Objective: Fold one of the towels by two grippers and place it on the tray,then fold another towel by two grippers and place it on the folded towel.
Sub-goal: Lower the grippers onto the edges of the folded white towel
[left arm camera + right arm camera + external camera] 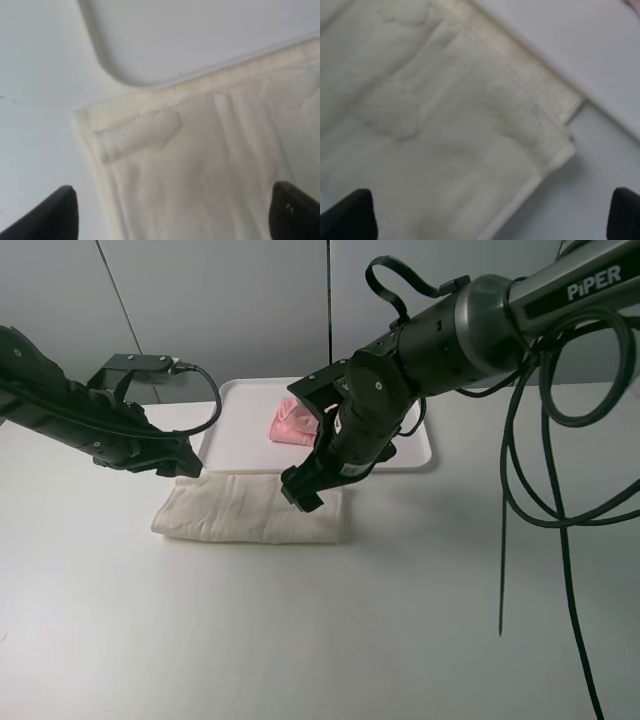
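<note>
Above far edge of cream-white towel | left tool spread, arm reaching low | right tool spread, arm pointing down

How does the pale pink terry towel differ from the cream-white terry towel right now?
The pale pink terry towel lies on the flat white plastic tray, while the cream-white terry towel lies on the table just in front of it. The pink one is a small compact bundle, partly hidden behind the dark robot arm. The cream-white one is a long flat rectangle, mostly in view. Both are folded and neither is held.
</note>
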Robot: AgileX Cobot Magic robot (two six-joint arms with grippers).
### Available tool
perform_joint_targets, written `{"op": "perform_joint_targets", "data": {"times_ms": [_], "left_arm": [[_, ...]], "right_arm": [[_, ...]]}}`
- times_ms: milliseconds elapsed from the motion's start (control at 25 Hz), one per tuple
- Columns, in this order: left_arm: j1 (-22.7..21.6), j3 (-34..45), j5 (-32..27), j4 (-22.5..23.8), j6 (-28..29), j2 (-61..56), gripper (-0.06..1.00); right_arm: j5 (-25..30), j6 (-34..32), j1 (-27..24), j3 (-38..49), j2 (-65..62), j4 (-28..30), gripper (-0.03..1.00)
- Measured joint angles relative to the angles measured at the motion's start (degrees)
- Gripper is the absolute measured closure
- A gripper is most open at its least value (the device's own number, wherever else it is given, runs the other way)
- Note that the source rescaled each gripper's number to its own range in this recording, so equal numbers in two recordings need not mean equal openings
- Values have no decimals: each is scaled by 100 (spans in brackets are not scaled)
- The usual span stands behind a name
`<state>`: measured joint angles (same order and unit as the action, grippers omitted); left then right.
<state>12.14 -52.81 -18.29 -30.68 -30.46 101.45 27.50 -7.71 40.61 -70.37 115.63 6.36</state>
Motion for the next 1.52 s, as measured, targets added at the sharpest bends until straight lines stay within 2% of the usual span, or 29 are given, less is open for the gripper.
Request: {"op": "perform_joint_targets", "data": {"times_ms": [120, 320, 400, 680, 1120, 1520], "left_arm": [[0, -347, -503, 590, 1021, 174, -4], [0, -1038, -1755, 2173, 3046, 754, -4], [-9, -1161, -1969, 2525, 3407, 918, -4], [-9, -1198, -1972, 2705, 3618, 1130, -4], [-9, -1212, -2049, 3197, 4030, 1431, -4], [-9, -1273, -2111, 3223, 4065, 1645, -4]], "right_arm": [[412, -28, -23, -251, 0, -24, -3], [1209, 23, -72, -663, 0, -198, -3], [1498, 143, -72, -773, 0, -321, -3], [1840, 405, -72, -870, 0, -700, -3], [2163, 528, -72, -870, 0, -714, -3], [2200, 528, -72, -870, 0, -755, -3]]}}
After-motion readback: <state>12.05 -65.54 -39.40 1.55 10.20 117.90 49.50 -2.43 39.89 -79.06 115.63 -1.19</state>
